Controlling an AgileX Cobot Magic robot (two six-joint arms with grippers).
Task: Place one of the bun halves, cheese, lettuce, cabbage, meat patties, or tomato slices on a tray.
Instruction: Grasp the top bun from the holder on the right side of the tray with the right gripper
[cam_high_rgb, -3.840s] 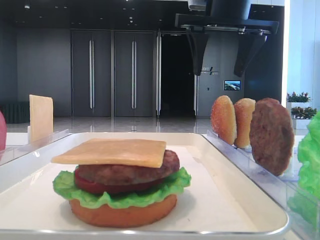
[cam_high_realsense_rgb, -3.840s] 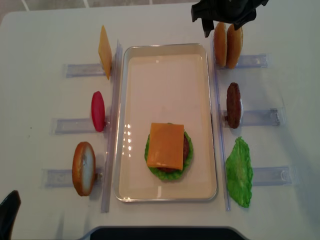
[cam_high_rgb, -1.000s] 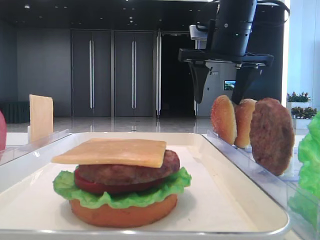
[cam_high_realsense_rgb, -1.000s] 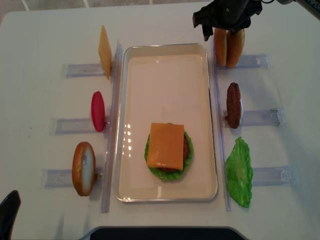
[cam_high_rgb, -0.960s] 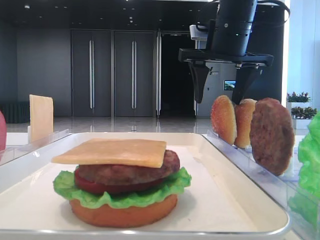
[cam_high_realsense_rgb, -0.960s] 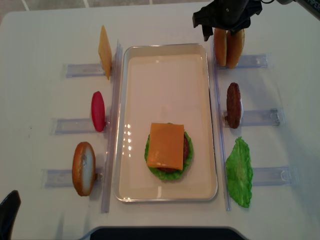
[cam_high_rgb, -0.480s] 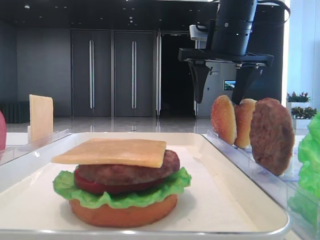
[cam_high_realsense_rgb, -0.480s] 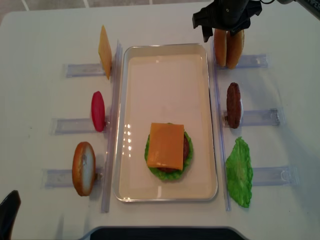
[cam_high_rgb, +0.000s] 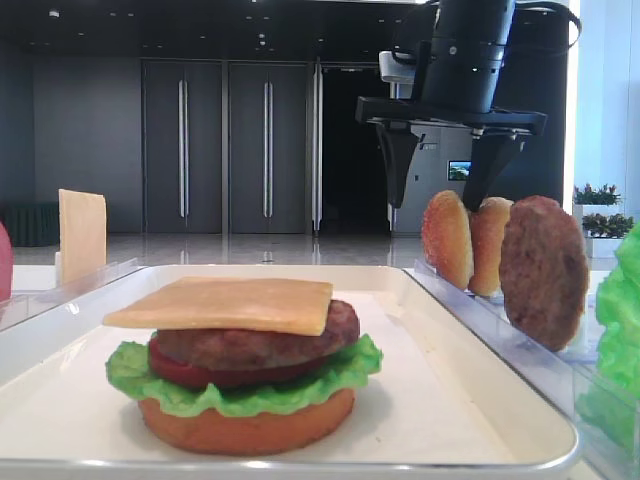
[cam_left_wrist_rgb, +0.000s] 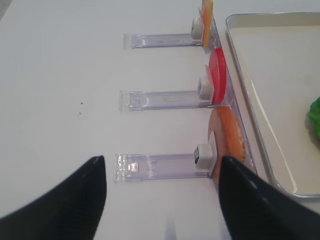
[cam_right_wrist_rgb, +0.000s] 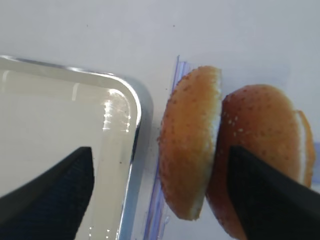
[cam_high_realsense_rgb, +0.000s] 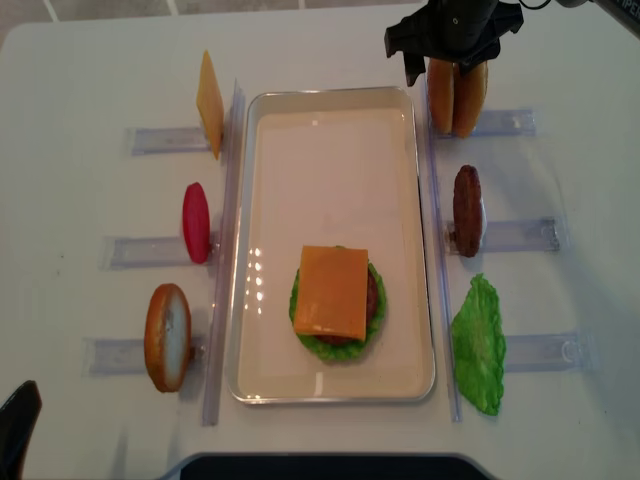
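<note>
Two domed bun halves (cam_high_realsense_rgb: 453, 96) stand on edge side by side in the far right rack. My right gripper (cam_high_realsense_rgb: 446, 58) hangs open just above them. In the right wrist view its fingertips (cam_right_wrist_rgb: 80, 160) straddle the nearer bun half (cam_right_wrist_rgb: 192, 150), one over the tray corner, the other over the second bun half (cam_right_wrist_rgb: 260, 130), touching neither. The white tray (cam_high_realsense_rgb: 330, 170) holds a stack topped with cheese (cam_high_realsense_rgb: 333, 290). My left gripper (cam_left_wrist_rgb: 161, 162) is open and empty, at the near left over a clear rack.
Left racks hold an upright cheese slice (cam_high_realsense_rgb: 209, 103), a tomato slice (cam_high_realsense_rgb: 196, 222) and a flat bottom bun (cam_high_realsense_rgb: 167, 336). Right racks hold a meat patty (cam_high_realsense_rgb: 466, 210) and lettuce (cam_high_realsense_rgb: 479, 345). A clear rail (cam_high_realsense_rgb: 432, 180) runs along the tray's right side.
The right gripper has come down closer over the bun halves than a few seconds ago. In the last second it has hardly moved. The left arm is still.
</note>
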